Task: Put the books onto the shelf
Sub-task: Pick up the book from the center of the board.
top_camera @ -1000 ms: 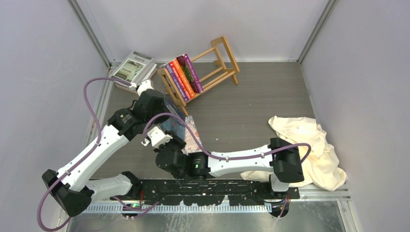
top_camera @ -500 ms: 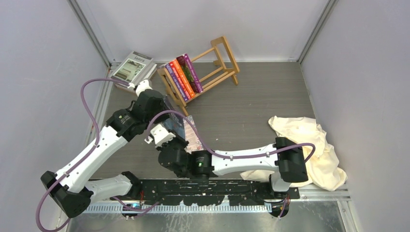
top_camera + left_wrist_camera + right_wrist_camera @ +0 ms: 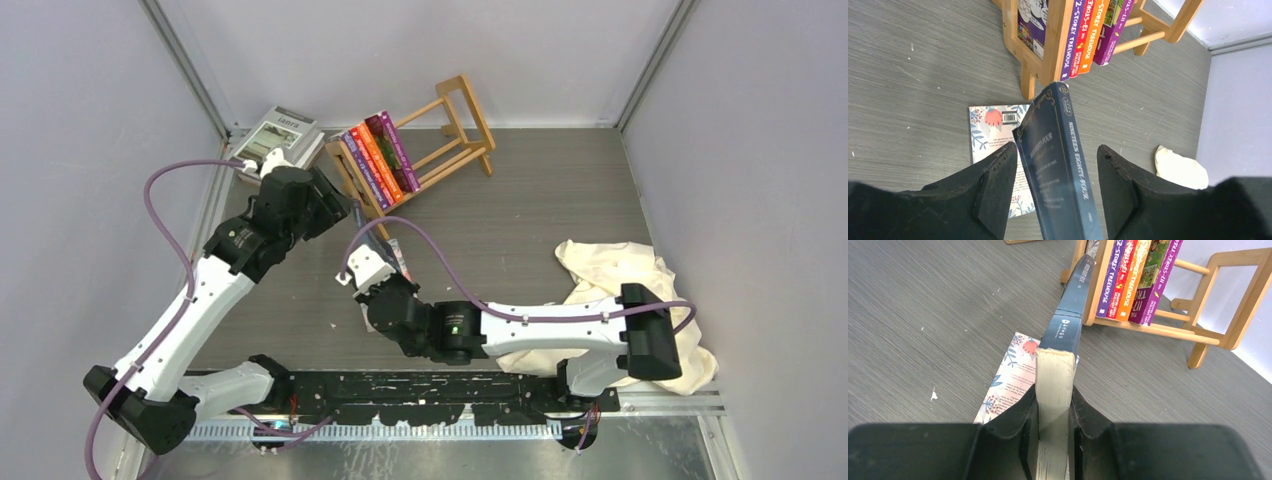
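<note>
Right jaws clamp the dark blue paperback (image 3: 1068, 315), its far end just beside the light-wood slatted rack (image 3: 1058, 35). Left jaws stand open astride it, not touching. A pink floral paperback (image 3: 990, 132) lies flat beneath.

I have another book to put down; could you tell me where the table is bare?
Bare table between the shelf and the cloth, and the shelf's right half is empty. Crowded by the shelf's left end, around the dark blue book and floral book.

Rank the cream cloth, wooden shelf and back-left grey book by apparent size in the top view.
1. cream cloth, partly hidden by the right arm
2. wooden shelf
3. grey book, clearly smallest
</note>
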Controlling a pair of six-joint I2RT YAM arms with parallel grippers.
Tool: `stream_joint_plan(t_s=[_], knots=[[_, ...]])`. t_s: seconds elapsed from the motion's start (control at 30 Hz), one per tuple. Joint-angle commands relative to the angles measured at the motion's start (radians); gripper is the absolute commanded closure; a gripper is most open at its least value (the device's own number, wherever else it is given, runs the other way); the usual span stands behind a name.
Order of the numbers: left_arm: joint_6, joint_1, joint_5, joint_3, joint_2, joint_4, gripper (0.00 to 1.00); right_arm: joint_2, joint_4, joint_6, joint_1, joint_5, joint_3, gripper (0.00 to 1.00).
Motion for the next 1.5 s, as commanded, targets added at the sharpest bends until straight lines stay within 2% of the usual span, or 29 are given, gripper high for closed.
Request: stream_joint_plan(t_s=[0.0, 0.43, 0.97, 1.17, 1.47], knots=[[-0.021, 0.065, 0.121, 0.025, 0.010, 0.072, 0.39, -0.131, 0.099, -0.040, 0.001, -0.008, 0.010, 0.99], [-0.109, 0.159, 0.439, 0.100, 0.132, 0.112, 0.33, -0.281, -0.042, -0.115, -0.002, -0.163, 0.029, 0.99], [-0.153, 0.167, 0.641, 0.145, 0.210, 0.083, 0.34, -0.352, -0.024, -0.283, -0.001, -0.184, 0.013, 0.99], [-0.169, 0.167, 0.677, 0.161, 0.223, 0.089, 0.38, -0.354, -0.020, -0.343, -0.001, -0.200, 0.014, 0.99], [-0.180, 0.167, 0.742, 0.171, 0.245, 0.106, 0.53, -0.345, 0.031, -0.416, 0.001, -0.210, -0.006, 0.99]])
